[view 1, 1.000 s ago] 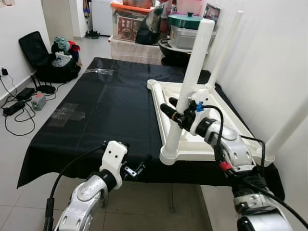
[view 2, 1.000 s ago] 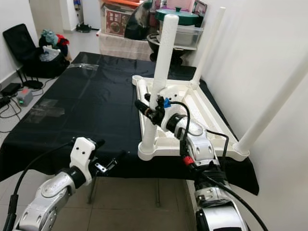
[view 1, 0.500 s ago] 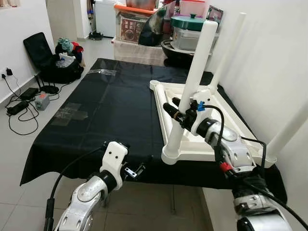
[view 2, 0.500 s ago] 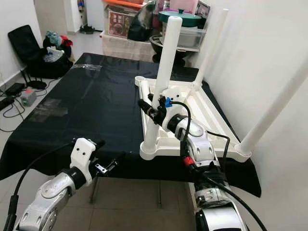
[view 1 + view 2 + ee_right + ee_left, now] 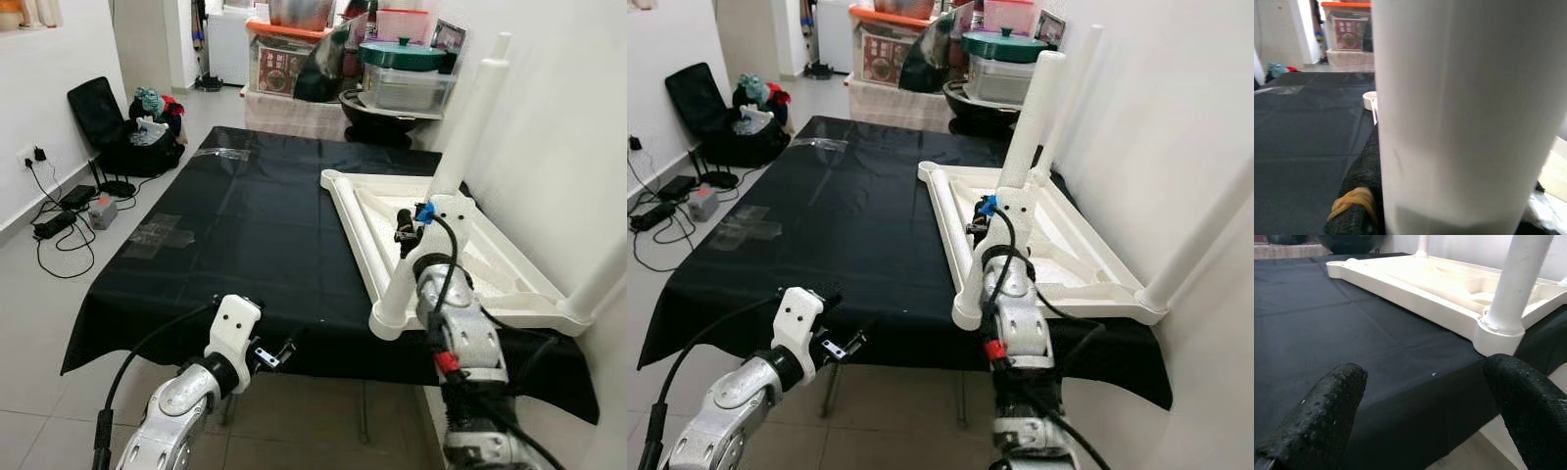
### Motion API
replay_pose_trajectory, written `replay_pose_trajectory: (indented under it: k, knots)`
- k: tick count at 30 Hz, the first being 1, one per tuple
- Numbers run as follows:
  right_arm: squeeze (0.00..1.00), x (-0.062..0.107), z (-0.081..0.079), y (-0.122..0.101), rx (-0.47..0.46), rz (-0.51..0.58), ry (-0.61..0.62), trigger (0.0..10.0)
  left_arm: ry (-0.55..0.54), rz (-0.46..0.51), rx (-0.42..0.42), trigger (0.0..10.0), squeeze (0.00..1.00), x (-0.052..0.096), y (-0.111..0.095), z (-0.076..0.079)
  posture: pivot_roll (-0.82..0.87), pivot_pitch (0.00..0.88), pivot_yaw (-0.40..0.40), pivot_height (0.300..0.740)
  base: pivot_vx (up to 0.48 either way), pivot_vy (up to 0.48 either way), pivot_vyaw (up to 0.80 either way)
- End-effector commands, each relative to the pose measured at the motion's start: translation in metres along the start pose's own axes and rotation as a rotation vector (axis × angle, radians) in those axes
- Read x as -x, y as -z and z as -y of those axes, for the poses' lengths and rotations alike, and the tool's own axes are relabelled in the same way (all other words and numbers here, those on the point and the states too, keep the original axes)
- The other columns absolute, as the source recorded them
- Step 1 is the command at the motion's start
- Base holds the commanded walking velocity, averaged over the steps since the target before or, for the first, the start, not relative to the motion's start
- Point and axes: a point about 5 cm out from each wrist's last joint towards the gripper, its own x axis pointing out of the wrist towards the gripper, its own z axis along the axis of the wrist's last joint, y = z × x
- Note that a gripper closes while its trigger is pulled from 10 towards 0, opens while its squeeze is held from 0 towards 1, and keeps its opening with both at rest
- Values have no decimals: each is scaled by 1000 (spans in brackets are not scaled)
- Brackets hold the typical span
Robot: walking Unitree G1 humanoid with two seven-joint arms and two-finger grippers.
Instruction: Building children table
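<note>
Here, in the left eye view, an upturned white children's table top (image 5: 460, 255) is seen lying on a worktop (image 5: 245, 235) covered with black cloth, toward the robot's right. A white table leg (image 5: 446, 186) is stood upright in the near corner socket (image 5: 389, 320) of that top, close to the worktop's front edge. The right gripper (image 5: 407, 230) is seen at this leg at about mid-height. The left gripper (image 5: 279, 352) is held low, just before the worktop's front edge and well apart from the white parts. A black bag (image 5: 127, 142) and cables (image 5: 59, 211) are seen on the floor to the left, and storage boxes (image 5: 294, 59) beyond the worktop.

In the right eye view, another white leg (image 5: 1200, 240) is seen rising from the top's near right corner, beside the wall.

In the left wrist view, the two black fingers (image 5: 1317, 416) are shown spread wide with nothing between them; past them lie the black cloth, the white top's rim (image 5: 1415, 296) and the socketed leg (image 5: 1518, 279).

In the right wrist view, the leg (image 5: 1464, 112) is shown pressed against one black finger (image 5: 1364, 196), which bears a yellow rubber band (image 5: 1352, 200); the fingers are closed around the leg.
</note>
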Motion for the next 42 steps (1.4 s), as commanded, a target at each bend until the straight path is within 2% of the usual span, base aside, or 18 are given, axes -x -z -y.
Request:
replay_pose_trajectory:
  k: [1,4,9,10,11,16,17,18,21,22,24,25,26,27,33,39,41,42]
  knots:
    - [0,3,26,19,48,-79,201,0,5,3,-13,10000,0,-2,-1,1,42,0,-96,740,0,0,0]
    - [0,6,23,16,17,-76,249,0,-1,4,-18,10000,0,-2,-2,-1,50,0,-96,740,0,0,0]
    - [0,6,20,17,-4,-97,239,0,-3,7,-22,10000,0,-2,-3,-2,69,0,-105,740,0,0,0]
    - [0,7,20,17,-16,-105,232,4706,-4,10,-23,10000,0,-2,-4,-1,76,0,-109,740,0,0,0]
    - [0,7,17,18,-54,-116,194,10000,-8,11,-24,10000,0,-2,-4,-2,79,0,-113,740,0,0,0]
    - [0,7,13,14,-73,-82,125,10000,-16,13,-23,10000,0,-1,-4,-3,81,0,-114,740,0,0,0]
    - [953,8,13,11,-74,-65,105,10000,-17,13,-23,10000,0,-1,-4,-4,81,0,-114,740,0,0,0]
    - [1000,7,12,7,-69,-48,81,10000,-15,14,-23,10000,0,-1,-4,-3,72,0,-112,740,0,0,0]
    - [1000,7,11,4,-68,-40,59,10000,-13,14,-22,10000,0,-2,-4,-3,72,0,-112,740,0,0,0]
    - [0,6,10,1,-76,-32,11,10000,-11,14,-21,10000,0,-2,-4,-2,70,0,-115,740,0,0,0]
    - [0,6,8,-7,-102,11,-133,10000,-10,15,-19,10000,0,-2,-4,-2,79,0,-121,740,0,0,0]
    - [0,6,8,-7,-102,11,-133,10000,-10,15,-19,10000,0,-2,-4,-2,79,0,-121,740,0,0,0]
    - [0,6,6,-11,-104,46,-241,10000,-13,16,-18,10000,0,-1,-4,-3,81,0,-122,740,0,0,0]
    - [0,5,5,-13,-97,57,-268,10000,-15,15,-18,10000,0,-1,-4,-3,81,0,-122,740,0,0,0]
    - [0,-4,15,-24,-58,92,-310,10000,-15,16,-19,10000,0,-2,-4,-3,77,0,-129,740,0,0,0]
    - [0,-6,16,-27,-54,108,-339,10000,-16,15,-21,10000,0,-1,-4,-4,87,0,-128,740,0,0,0]
    - [0,-3,10,-25,-58,97,-460,10000,-17,16,-24,10000,0,-1,-4,-4,94,0,-127,740,0,0,0]
    - [0,-3,10,-25,-58,97,-460,10000,-17,16,-24,10000,0,-1,-4,-4,94,0,-127,740,0,0,0]
